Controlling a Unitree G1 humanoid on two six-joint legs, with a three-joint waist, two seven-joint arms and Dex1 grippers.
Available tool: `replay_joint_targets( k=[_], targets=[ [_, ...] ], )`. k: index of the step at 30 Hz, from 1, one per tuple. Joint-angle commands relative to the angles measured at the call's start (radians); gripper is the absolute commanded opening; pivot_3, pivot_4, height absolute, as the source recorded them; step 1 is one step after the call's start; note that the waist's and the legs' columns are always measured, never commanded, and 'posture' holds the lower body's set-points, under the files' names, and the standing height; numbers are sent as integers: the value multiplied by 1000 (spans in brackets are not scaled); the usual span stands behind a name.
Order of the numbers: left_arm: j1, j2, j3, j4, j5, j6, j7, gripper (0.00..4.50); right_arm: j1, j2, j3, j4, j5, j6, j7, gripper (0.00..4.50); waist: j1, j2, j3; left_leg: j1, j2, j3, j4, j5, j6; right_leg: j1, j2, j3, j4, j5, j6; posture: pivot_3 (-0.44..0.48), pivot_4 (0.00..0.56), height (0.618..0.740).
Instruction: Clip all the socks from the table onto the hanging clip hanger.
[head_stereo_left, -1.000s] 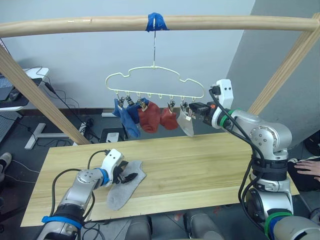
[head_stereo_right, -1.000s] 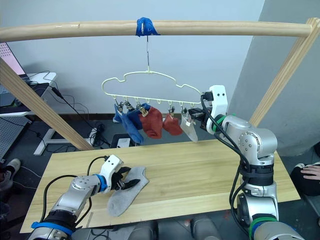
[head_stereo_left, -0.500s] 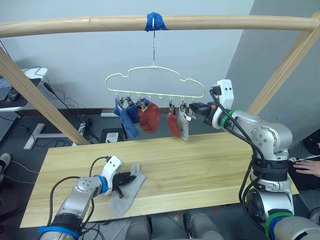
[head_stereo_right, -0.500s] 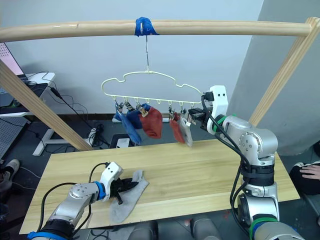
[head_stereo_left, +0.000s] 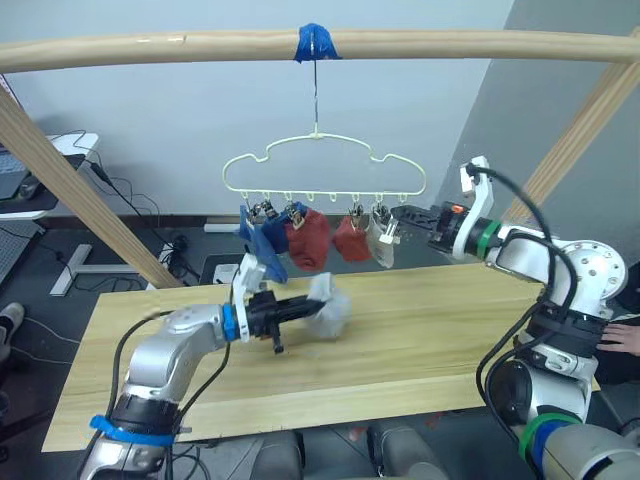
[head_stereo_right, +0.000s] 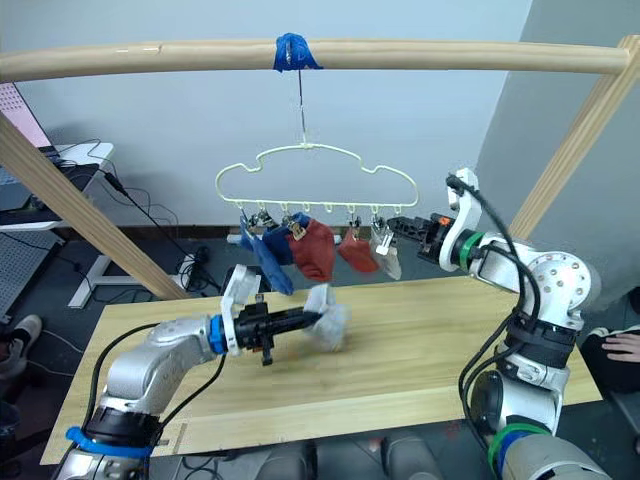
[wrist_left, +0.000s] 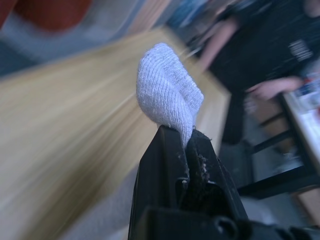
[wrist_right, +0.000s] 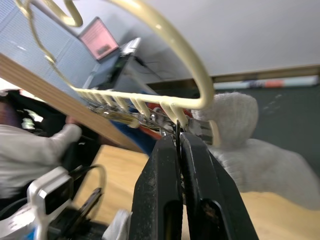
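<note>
One grey sock (head_stereo_left: 327, 307) hangs pinched in the left gripper (head_stereo_left: 292, 311) above the table (head_stereo_left: 420, 330); right gripper (head_stereo_left: 412, 214) jaws closed at the clip hanger (head_stereo_left: 322, 172)

A round wooden pole frame (head_stereo_left: 420, 44) spans the scene, a strip of blue tape (head_stereo_left: 316, 42) wrapped at its middle. Behind it, cables (head_stereo_left: 150, 235) trail across the dark floor beside a white desk (head_stereo_left: 50, 205).
</note>
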Motion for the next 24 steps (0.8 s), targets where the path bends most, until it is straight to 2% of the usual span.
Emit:
replay_joint_targets(
  k=[1, 8, 18, 24],
  targets=[
    [-48, -22, 33, -73, -107, 113, 37, 33, -51, 34, -100, 12, 95, 61, -46, 0, -7, 0, 0, 0, 0, 0, 0, 0, 0, 0, 0, 0, 0, 0, 0, -71, 131, 740],
    [-155, -101, 44, -31, -202, 220, 87, 33, -75, 114, -164, 25, 237, 63, -190, 0, -23, 0, 0, 0, 0, 0, 0, 0, 0, 0, 0, 0, 0, 0, 0, -87, 131, 740],
    [-201, -142, 18, 11, -177, 201, 92, 33, -61, 159, -177, 30, 410, 59, -357, 0, -48, 0, 0, 0, 0, 1, 0, 0, 0, 0, 0, 1, 0, 0, 0, -93, 132, 740],
    [-215, -156, 13, 20, -169, 186, 90, 33, -38, 145, -141, 39, 497, 28, -424, 0, -51, 0, 0, 0, 0, 1, 0, 0, 0, 0, 1, 1, 0, 0, 0, -95, 132, 740]
  ],
)
